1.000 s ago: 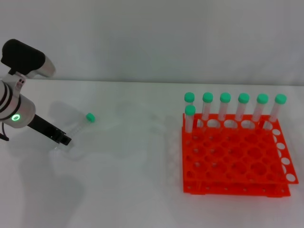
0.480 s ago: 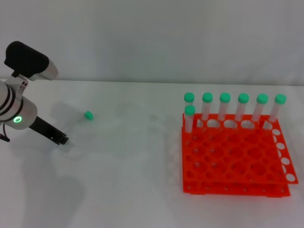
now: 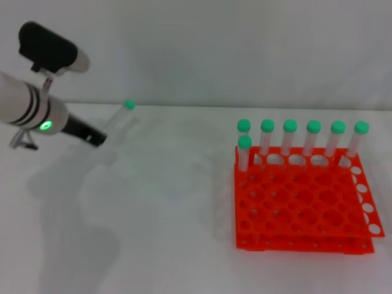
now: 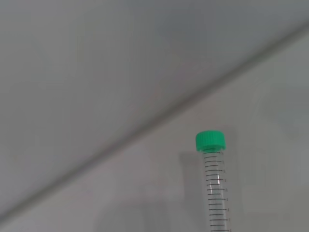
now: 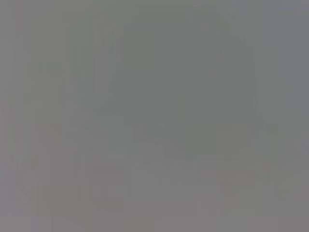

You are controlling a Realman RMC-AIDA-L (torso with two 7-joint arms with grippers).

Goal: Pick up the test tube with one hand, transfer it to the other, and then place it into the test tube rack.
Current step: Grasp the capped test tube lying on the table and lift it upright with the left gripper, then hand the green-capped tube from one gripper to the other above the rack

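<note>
The test tube is lifted off the white tabletop, tilted, its long axis rising from the tapered end at the left hand up and away to the green cap, which points toward the back wall and slightly toward the rack side. The left hand, black and set on a silver-white wrist with a green glowing ring, is clamped on the tube's lower end, so the tube juts out beyond it. In the left wrist view the graduated tube extends straight ahead, cap farthest. The orange-red test tube rack stands well apart on the right, carrying seven green-capped tubes upright along its far edge.
</note>
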